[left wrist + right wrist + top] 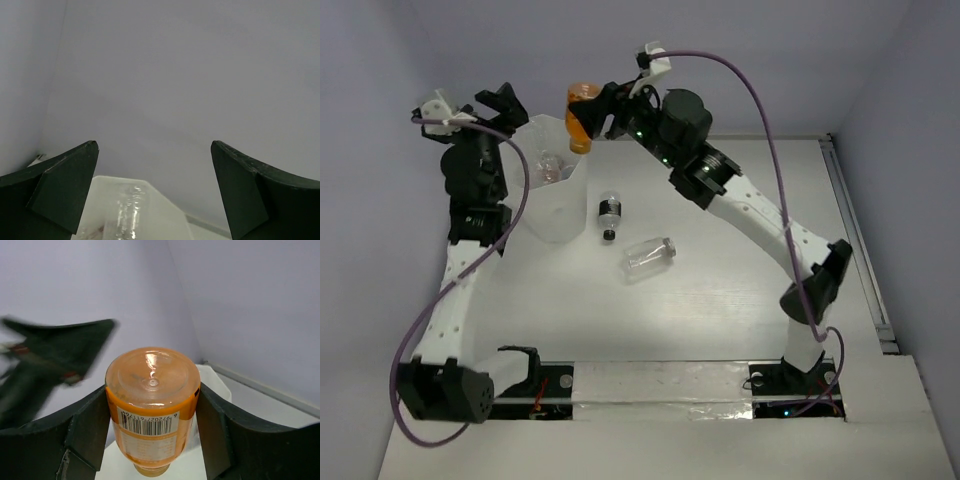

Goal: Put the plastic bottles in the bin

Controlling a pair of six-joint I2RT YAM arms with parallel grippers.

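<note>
Orange bottle (151,390) sits clamped in the right hand (152,412), over the far rim of the bin (552,210); the left hand (155,170) gapes wide and empty above the bin's left side.

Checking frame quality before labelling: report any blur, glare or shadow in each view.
Right wrist: the orange bottle is sharp, with a small glare spot on its base; a dark shape at left is smeared by motion blur. Left wrist: the fingers are crisp, the clear bottle in the bin glints. Top external: even light, soft shadows only.
</note>
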